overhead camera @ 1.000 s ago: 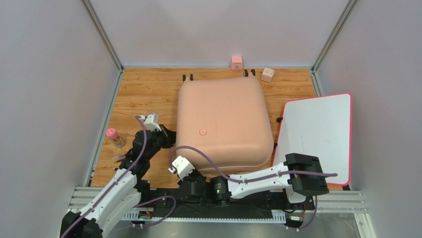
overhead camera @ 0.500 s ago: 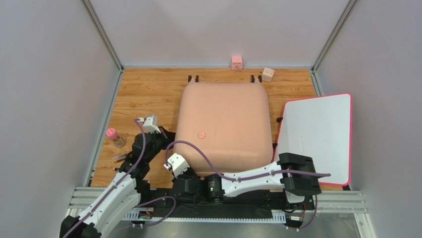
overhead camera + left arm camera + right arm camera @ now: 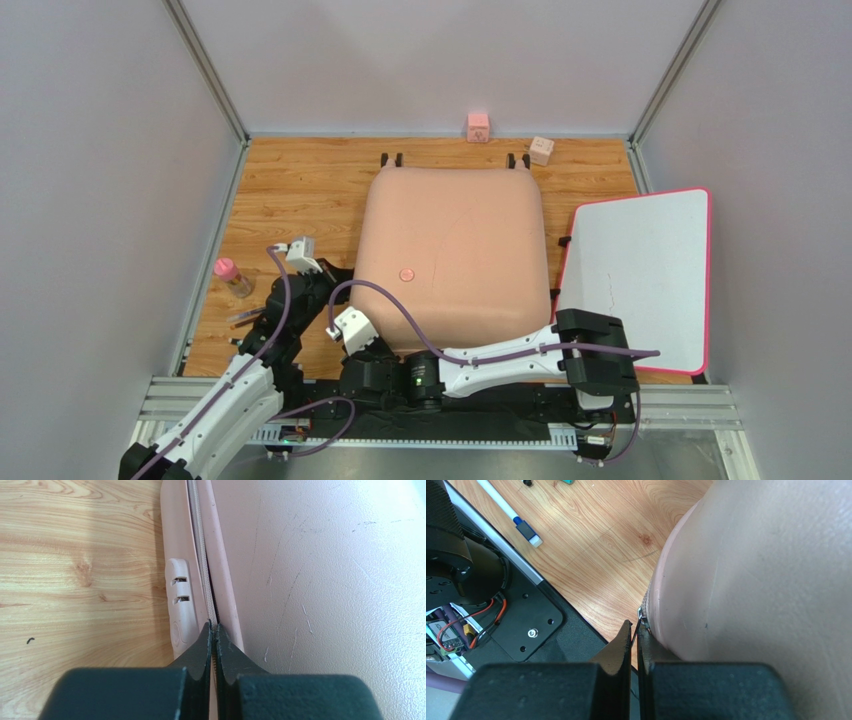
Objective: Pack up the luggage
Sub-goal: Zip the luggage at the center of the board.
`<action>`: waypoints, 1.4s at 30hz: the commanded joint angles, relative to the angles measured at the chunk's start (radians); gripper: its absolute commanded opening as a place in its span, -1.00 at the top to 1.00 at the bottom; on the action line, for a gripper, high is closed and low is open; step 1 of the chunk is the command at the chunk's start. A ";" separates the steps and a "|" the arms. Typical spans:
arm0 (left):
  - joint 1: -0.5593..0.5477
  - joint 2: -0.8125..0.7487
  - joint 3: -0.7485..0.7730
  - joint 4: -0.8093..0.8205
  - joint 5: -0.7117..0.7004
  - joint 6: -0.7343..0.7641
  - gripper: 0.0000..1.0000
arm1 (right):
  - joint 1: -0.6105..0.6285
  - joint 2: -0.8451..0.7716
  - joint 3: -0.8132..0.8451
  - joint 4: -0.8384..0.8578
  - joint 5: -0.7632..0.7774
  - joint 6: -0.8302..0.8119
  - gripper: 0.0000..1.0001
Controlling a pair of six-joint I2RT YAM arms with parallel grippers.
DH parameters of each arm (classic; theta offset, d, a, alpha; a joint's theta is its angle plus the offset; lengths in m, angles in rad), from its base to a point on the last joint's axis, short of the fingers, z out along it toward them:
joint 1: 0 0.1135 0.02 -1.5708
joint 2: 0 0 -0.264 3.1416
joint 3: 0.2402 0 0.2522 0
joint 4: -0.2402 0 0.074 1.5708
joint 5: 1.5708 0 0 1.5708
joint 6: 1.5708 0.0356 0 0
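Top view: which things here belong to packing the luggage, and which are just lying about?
In the job: luggage, closed; left gripper and right gripper, both shut at its zip.
Lying about: white board, pink cube, beige cube, bottle, pen.

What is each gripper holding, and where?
Left gripper pinches the luggage's zipper along its side seam; right gripper pinches the zipper pull at the near corner.

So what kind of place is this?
Probably a lab test cell, not a home: plain grey panels box in a wood-look tabletop, with a metal mounting rail along its near edge.
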 commanded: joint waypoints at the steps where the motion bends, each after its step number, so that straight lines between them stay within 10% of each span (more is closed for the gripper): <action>1: -0.075 -0.039 -0.004 0.013 0.228 -0.043 1.00 | -0.005 0.015 0.122 0.280 -0.044 0.058 0.99; 42: -0.141 0.007 -0.055 0.118 0.159 -0.063 1.00 | -0.089 -0.306 -0.347 0.083 0.174 0.329 0.99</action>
